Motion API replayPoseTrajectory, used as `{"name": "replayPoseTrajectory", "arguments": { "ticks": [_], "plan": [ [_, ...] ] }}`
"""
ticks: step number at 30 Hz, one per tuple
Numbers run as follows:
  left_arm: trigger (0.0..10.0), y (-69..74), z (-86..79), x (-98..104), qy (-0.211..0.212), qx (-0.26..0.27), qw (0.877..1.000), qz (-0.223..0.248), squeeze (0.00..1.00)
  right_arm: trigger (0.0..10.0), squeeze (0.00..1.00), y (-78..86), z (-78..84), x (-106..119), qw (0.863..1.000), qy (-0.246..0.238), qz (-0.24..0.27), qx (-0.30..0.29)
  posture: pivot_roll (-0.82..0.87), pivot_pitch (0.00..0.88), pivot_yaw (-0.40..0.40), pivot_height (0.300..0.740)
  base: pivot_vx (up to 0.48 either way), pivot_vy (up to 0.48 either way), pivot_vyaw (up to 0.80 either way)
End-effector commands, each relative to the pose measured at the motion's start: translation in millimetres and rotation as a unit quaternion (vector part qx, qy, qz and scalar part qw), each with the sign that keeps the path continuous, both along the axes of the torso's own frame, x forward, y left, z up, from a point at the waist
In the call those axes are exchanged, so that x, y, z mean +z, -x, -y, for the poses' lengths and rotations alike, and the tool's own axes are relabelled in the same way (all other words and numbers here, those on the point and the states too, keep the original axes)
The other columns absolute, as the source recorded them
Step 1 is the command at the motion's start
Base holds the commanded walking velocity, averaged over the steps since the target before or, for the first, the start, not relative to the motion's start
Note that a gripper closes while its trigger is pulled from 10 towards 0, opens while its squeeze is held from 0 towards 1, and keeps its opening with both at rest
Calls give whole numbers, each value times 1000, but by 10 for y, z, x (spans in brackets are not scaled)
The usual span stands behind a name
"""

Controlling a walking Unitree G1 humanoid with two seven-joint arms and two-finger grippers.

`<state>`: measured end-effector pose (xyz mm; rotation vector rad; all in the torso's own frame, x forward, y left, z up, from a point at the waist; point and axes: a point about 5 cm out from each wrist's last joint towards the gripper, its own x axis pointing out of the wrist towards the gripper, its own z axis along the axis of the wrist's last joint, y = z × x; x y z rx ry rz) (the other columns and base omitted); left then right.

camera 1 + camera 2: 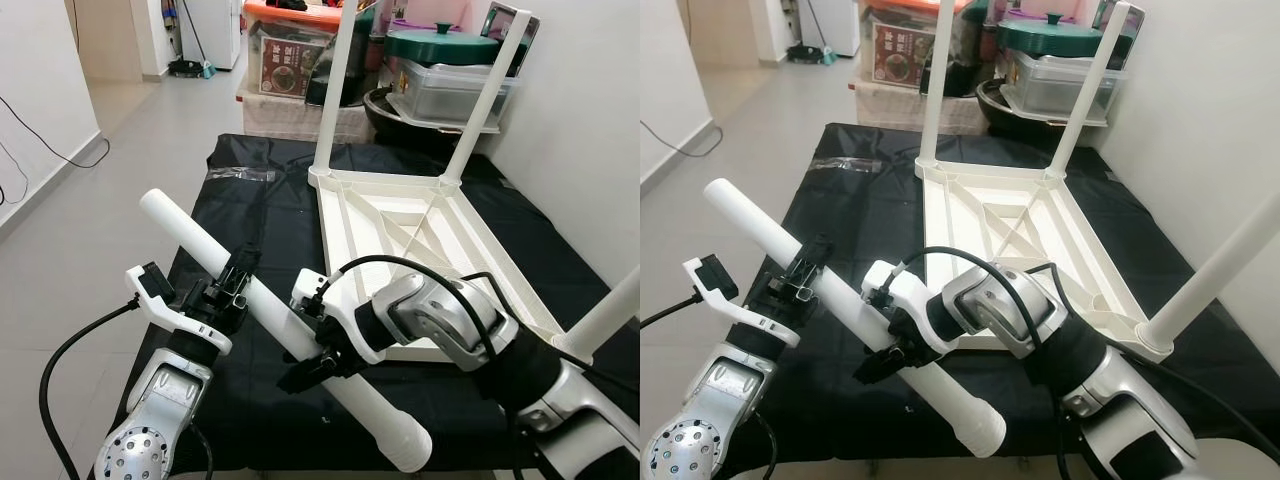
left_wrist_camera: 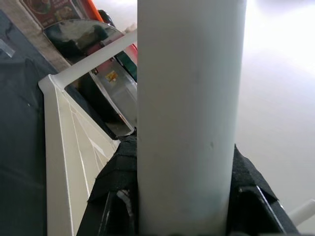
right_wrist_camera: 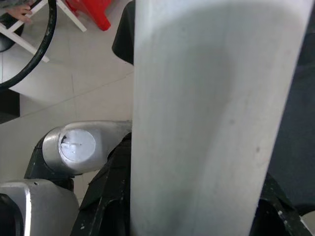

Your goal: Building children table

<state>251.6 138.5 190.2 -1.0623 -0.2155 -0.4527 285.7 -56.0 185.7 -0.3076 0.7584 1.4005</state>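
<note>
Both pincers (image 1: 232,283) (image 1: 318,362) around loose table leg (image 1: 285,330), bins (image 1: 445,85) behind.

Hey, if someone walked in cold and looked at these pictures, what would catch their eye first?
First, the long white table leg held slantwise across the foreground, gripped by both the left gripper and the right gripper. Behind it, the white tabletop lies upside down on a black cloth, with three legs already standing up from its corners. Storage boxes are stacked at the far end.
</note>
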Motion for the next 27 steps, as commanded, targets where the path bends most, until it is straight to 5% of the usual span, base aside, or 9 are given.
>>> {"name": "replayPoseTrajectory", "arguments": {
  "ticks": [1,2,5,6,16,27],
  "plan": [
    [0,1,50,14,19,-9,1000,5,0,0,0,14,-27,23,1000,-19,-1,4,88,0,-129,740,0,0,0],
    [0,0,46,14,6,-6,1000,5,318,0,0,13,-27,27,1000,-22,-2,1,86,0,-129,740,0,0,0],
    [0,0,44,13,-4,-4,1000,6,318,0,0,12,-27,30,1000,-25,-3,-2,86,0,-129,740,0,0,0],
    [10000,6,43,21,-6,-10,1000,13,1000,0,0,9,3,32,1000,-27,-5,-9,83,0,-128,740,0,0,0],
    [10000,30,14,71,9,-10,999,31,1000,0,0,-82,214,13,997,-40,-13,-64,82,0,-132,740,0,0,0],
    [10000,131,43,167,40,-51,995,75,1000,0,0,-373,848,237,973,-94,9,-213,57,0,-122,740,0,0,0]
  ]
}}
